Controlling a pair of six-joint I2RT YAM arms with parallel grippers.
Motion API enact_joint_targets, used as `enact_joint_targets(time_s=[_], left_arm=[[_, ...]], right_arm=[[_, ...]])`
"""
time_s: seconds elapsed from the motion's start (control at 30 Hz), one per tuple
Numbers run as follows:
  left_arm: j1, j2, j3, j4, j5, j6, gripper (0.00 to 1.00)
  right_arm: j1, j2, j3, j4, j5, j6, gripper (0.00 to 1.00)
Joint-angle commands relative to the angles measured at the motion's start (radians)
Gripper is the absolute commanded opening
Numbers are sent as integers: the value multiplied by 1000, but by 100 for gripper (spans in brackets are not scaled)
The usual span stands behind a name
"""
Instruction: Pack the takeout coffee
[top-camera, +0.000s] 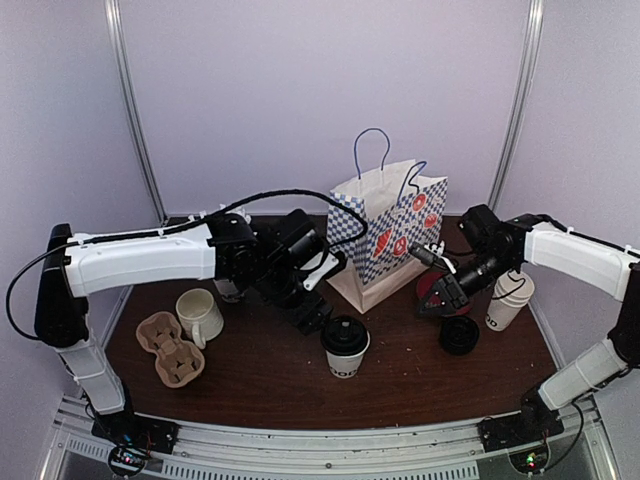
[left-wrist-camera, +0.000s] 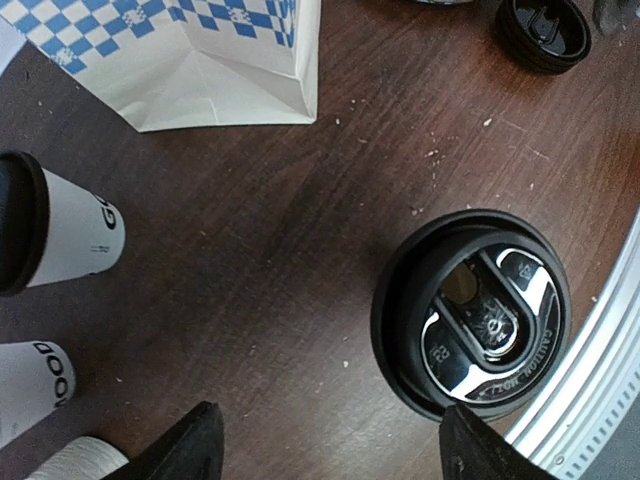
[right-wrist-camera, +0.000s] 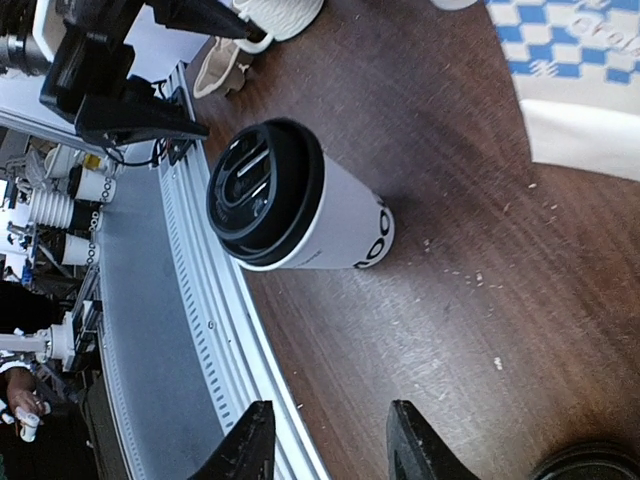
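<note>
A white paper coffee cup with a black lid (top-camera: 345, 346) stands upright at the table's middle front. It also shows in the left wrist view (left-wrist-camera: 470, 312) and the right wrist view (right-wrist-camera: 290, 205). My left gripper (top-camera: 315, 315) is open and empty, just left of this cup and above the table (left-wrist-camera: 335, 452). My right gripper (top-camera: 442, 293) is open and empty (right-wrist-camera: 330, 445), to the right of the cup and near a loose black lid (top-camera: 459, 335). Two more white lettered cups (left-wrist-camera: 55, 230) (left-wrist-camera: 30, 385) stand beyond my left gripper, one of them lidded.
A blue-checked paper bag (top-camera: 385, 235) stands open behind the cup. A cream mug (top-camera: 200, 315) and a cardboard cup carrier (top-camera: 170, 352) sit at the left. A white cup (top-camera: 508, 300) stands at the far right. The metal rail (top-camera: 330, 440) runs along the front edge.
</note>
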Motion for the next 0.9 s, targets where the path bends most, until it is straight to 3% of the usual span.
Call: enact_joint_targets(time_s=[0.0, 0.43, 0.63, 0.87], left_arm=[[13, -41, -63, 163, 96, -165, 76], [74, -63, -158, 266, 258, -260, 68], [74, -63, -165, 290, 298, -255, 60], [76, -38, -159, 290, 331, -254, 59]], right_arm=[[80, 54, -48, 40, -40, 59, 40], [191, 285, 41, 41, -197, 56, 32], [208, 346, 79, 44, -225, 64, 34], [212, 409, 124, -2, -294, 28, 37]])
